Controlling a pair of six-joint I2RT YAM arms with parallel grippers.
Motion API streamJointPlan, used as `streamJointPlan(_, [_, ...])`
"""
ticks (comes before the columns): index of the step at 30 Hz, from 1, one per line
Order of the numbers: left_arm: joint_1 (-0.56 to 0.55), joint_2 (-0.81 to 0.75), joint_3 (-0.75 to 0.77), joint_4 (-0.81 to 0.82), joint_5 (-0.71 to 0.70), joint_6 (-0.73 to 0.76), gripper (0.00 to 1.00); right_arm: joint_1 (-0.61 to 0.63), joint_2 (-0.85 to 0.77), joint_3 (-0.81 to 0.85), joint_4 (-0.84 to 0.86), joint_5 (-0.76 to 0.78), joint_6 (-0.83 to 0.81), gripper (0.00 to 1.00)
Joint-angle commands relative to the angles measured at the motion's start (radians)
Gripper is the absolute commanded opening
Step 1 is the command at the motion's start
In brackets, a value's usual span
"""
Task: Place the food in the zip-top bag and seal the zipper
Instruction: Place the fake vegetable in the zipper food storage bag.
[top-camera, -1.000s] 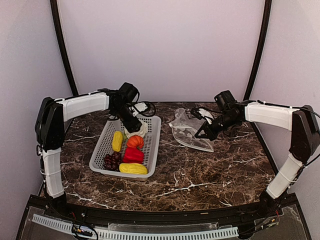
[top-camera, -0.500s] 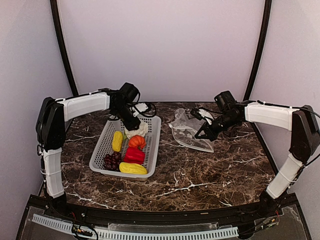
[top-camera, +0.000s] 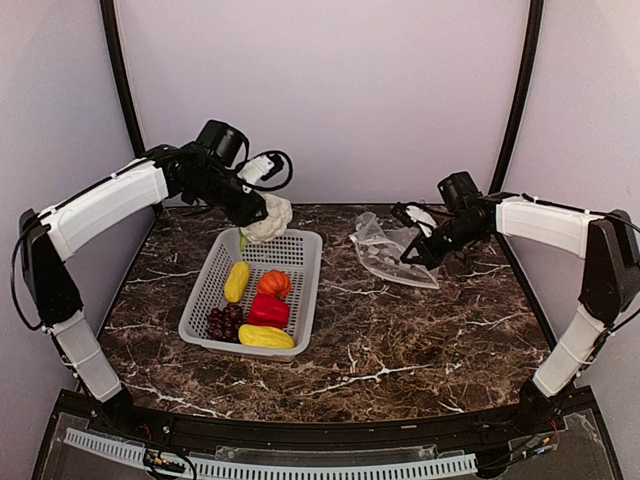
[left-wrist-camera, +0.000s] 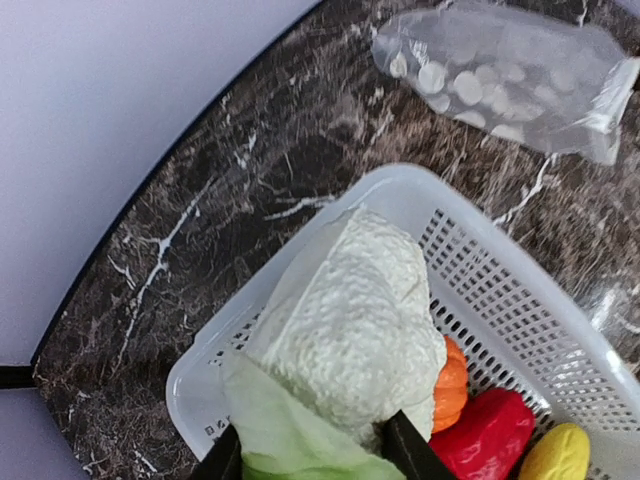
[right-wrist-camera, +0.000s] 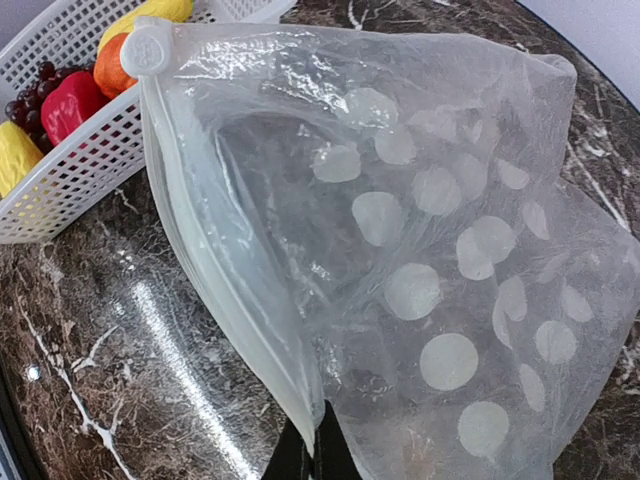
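Top view: my left pincer (top-camera: 257, 207) is clamped on the cauliflower (top-camera: 271, 220) and holds it in the air over the far rim of the basket (top-camera: 196, 322). Half a second ago that pincer was down inside the basket, so the lift-out is complete. The pumpkin (top-camera: 270, 283), pepper (top-camera: 266, 310), grapes (top-camera: 222, 322) and yellow pieces (top-camera: 236, 282) lie in the basket. My right pincer (top-camera: 417, 250) pinches the edge of the bag (top-camera: 385, 245), which rests on the table (top-camera: 400, 345) to the right of the basket, well apart from the cauliflower. That pincer has shifted slightly back and raised the edge it holds. Left wrist view: my fingers (left-wrist-camera: 405, 452) close on the cauliflower's green leafy base from both sides, with the white head pointing away. The basket is directly below, and the bag lies beyond the basket's far corner. Right wrist view: the pincer is pressed together on the zipper (right-wrist-camera: 215, 265), and the film stands up from that pinch, its mouth edge turned toward the basket. No food shows inside. How far the mouth gapes cannot be determined. Judgement: the first item is in transit and the rest are not yet started. The next move is a carry across to the mouth. The floppy film may fold shut against so broad a piece.
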Motion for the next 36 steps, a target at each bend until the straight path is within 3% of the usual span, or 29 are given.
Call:
streamJointPlan(1, [-0.063, -0.172, -0.031, 0.06, 0.105, -0.109, 0.26, -0.013, -0.024, 0.069, -0.005, 0.104, 0.047, 0.0])
streamJointPlan(7, [-0.223, -0.229, -0.116, 0.252, 0.08, -0.309, 0.22, -0.018, -0.016, 0.127, -0.002, 0.229, 0.111, 0.0])
streamJointPlan(11, [-0.279, -0.301, -0.332, 0.575, 0.119, -0.58, 0.2, -0.018, -0.002, 0.175, -0.036, 0.252, 0.164, 0.0])
streamJointPlan(14, [-0.317, -0.355, -0.496, 0.904, 0.098, -0.785, 0.13, -0.018, 0.012, 0.202, -0.064, 0.216, 0.206, 0.0])
streamJointPlan(19, [-0.345, -0.335, -0.64, 1.193, 0.036, -0.964, 0.05, -0.018, 0.031, 0.229, -0.094, 0.155, 0.252, 0.0])
streamJointPlan(29, [-0.399, -0.111, -0.584, 1.426, 0.056, -1.176, 0.01, -0.018, 0.004, 0.215, -0.116, 0.006, 0.28, 0.0])
streamJointPlan(36, [-0.41, 0.02, -0.495, 1.455, 0.011, -1.241, 0.01, -0.018, -0.015, 0.21, -0.135, -0.085, 0.293, 0.0])
